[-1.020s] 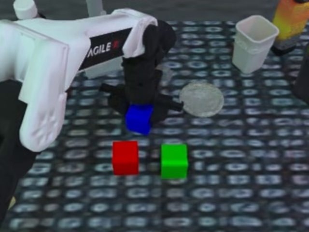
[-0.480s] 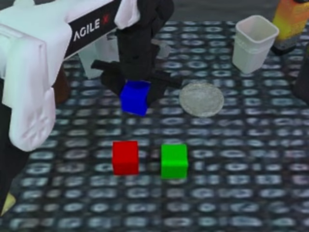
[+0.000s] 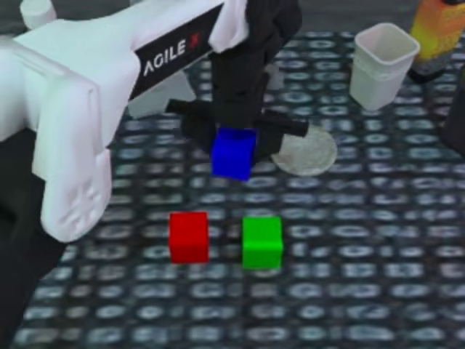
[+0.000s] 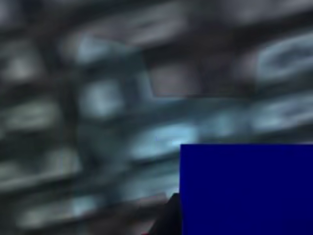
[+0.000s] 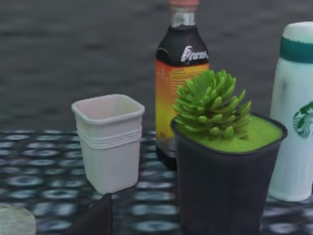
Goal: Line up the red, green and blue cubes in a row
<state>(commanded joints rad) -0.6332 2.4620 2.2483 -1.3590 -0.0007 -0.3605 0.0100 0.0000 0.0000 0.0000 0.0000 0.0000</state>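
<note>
My left gripper [image 3: 234, 144] is shut on the blue cube [image 3: 232, 156] and holds it above the table, behind the gap between the other two cubes. The red cube [image 3: 189, 236] and the green cube [image 3: 261, 241] rest side by side on the patterned table, a small gap between them. In the left wrist view the blue cube [image 4: 244, 191] fills one corner, with a dark finger [image 4: 168, 220] against its side. My right gripper [image 5: 146, 218] is parked off to the right and open; one dark finger [image 5: 95, 218] shows, with bare table beside it.
A white cup [image 3: 381, 64] stands at the back right, next to a bottle [image 3: 439, 29] and a dark plant pot [image 3: 458, 116]. A silver disc [image 3: 312, 149] lies just right of the held cube. A white-and-green tumbler [image 5: 296, 112] stands beside the pot.
The left arm has lifted the blue cube away from the red cube, first towards the back, then to the right. Red and green cubes have not moved.
</note>
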